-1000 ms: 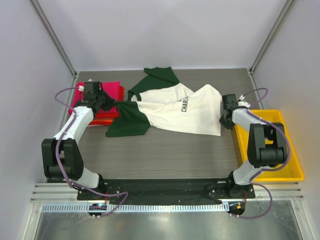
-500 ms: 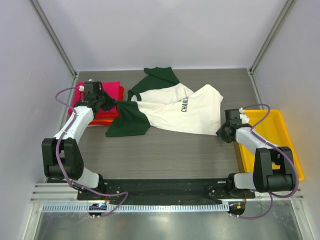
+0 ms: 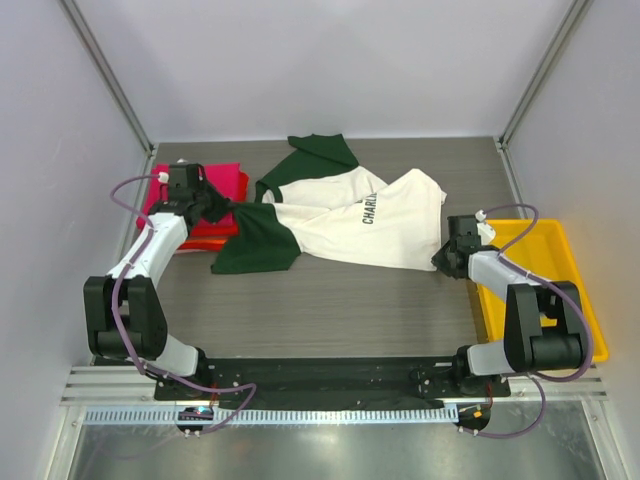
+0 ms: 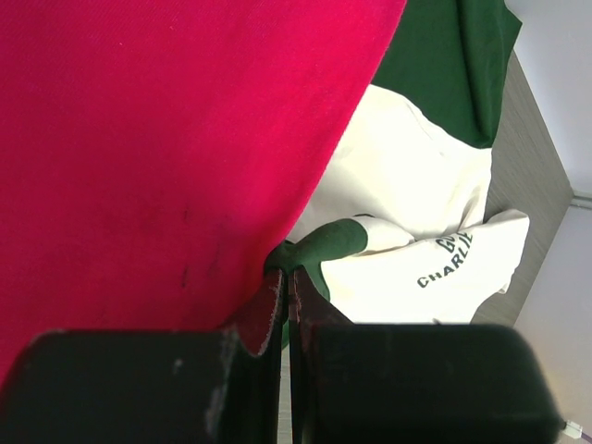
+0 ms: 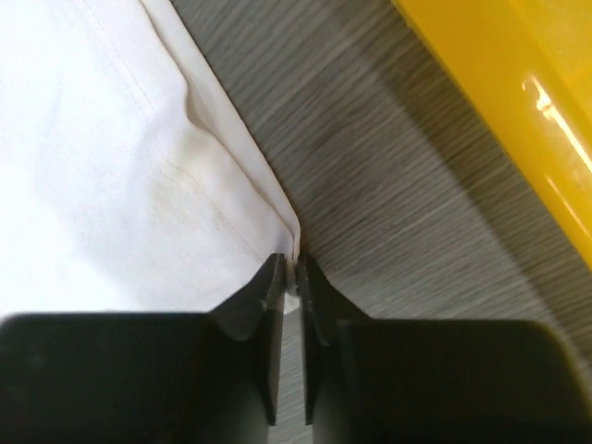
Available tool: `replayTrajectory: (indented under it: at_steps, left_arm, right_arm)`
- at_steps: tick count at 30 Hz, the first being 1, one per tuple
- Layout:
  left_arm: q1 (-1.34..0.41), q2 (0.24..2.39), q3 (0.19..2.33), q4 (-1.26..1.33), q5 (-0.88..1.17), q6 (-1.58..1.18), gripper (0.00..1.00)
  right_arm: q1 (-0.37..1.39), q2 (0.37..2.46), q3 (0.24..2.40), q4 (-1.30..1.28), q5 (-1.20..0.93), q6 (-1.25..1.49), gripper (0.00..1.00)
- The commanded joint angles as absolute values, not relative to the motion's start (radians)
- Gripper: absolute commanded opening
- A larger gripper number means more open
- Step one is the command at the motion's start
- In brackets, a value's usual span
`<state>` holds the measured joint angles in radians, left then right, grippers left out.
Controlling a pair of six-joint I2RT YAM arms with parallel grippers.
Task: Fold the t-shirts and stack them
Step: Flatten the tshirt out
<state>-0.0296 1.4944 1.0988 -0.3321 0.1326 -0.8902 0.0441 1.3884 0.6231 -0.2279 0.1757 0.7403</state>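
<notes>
from above, the cream-white t-shirt [image 3: 350, 215] lies spread and rumpled across the middle of the table [image 3: 340, 300]. its dark lettering [image 3: 370, 209] faces up and one dark green sleeve [image 3: 255, 245] is drawn out to the left. the left gripper [image 3: 228, 209] is closed on the tip of that sleeve, just beside the folded magenta-pink shirt [image 3: 218, 176], which sits on a red shirt [image 3: 200, 236] at the table's left side. the right gripper [image 3: 438, 262] is at the near right corner of the cream-white t-shirt, close to the yellow tray [image 3: 548, 354]. in the left wrist view the fingers [image 4: 268, 314] are pressed together with green cloth at their tips. magenta-pink cloth fills the left of that view, and the lettered cream body lies beyond. in the right wrist view the jaws stand nearly together, nipping the hem corner of the white cloth. bare table and the tray's wall are off to the right.
</notes>
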Motion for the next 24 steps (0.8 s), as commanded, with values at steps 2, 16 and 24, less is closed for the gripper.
replayTrajectory:
  at_steps: [2,16,24]
  left_arm:
    - [-0.021,1.473,1.091,-0.311,0.149,-0.894,0.0]
    - [-0.421,0.996,0.96,-0.469,0.058,-1.058,0.0]
    - [-0.485,1.167,1.203,-0.388,-0.036,-1.097,0.0]
  right_arm:
    - [0.051,1.422,0.643,-0.222,0.198,0.73,0.04]
    - [0.044,1.242,0.676,-0.313,0.216,0.689,0.01]
    - [0.035,1.272,0.67,-0.313,0.212,0.695,0.01]
